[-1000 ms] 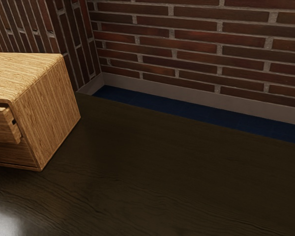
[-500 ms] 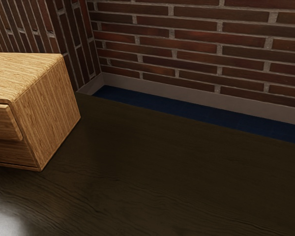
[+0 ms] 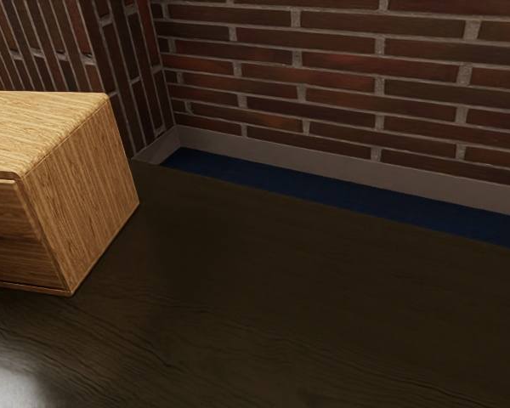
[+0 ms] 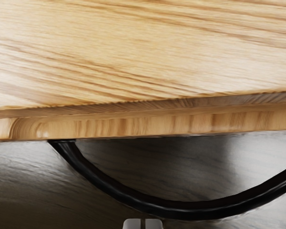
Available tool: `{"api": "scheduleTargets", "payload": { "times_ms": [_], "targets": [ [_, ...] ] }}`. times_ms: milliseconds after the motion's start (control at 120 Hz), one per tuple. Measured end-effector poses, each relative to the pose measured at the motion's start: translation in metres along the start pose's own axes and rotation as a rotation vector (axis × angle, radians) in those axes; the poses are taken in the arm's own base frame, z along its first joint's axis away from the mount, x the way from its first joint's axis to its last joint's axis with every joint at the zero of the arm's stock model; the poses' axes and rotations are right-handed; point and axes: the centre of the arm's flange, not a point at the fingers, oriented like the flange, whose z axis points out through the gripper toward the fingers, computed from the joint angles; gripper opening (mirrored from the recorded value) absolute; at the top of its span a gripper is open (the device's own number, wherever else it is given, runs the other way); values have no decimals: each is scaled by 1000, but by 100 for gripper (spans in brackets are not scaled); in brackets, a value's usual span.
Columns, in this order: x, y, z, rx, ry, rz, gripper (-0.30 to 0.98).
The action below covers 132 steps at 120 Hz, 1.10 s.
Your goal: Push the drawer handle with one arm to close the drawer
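Well, we have the drawer's curved black handle (image 4: pixel 195 210) right before our fingers (image 4: pixel 132 223) in the wrist view, bowing outward from the wooden drawer front (image 4: pixel 133 126). We hold the fingers pressed together, a thin dark line between them, on the outer side of the bow; whether they touch it we cannot tell. They pinch nothing.

The drawer front sits up against the front edge of the light wooden cabinet (image 3: pixel 76 187), flush or nearly so; which of the two, we cannot say for certain.

We see the cabinet at the exterior view's left, partly cut off by the edge, standing on a dark wood-grained counter (image 3: pixel 280 297). Pale light glints on the counter near that view's lower left corner. Beyond the counter runs a blue strip (image 3: pixel 323 189), then a greyish baseboard (image 3: pixel 323 163) at the foot of the brick wall (image 3: pixel 340 64).
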Motion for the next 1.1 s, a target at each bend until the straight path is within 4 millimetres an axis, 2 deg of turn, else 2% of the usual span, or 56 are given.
{"api": "scheduleTargets", "payload": {
  "times_ms": [150, 375, 533, 792, 875, 975, 1100],
  "targets": [
    [8, 1, 5, -3, -10, 3, -10],
    [9, 0, 6, -9, -11, 6, -10],
    [5, 17, 5, -47, -9, 29, -10],
    [-41, 36, -4, -129, -6, 25, -9],
    [-51, 38, -4, -144, -21, 15, 8],
    [-63, 45, -30, -142, 0, 19, 29],
    [-94, 51, -88, -121, 67, 2, 46]
  ]
}}
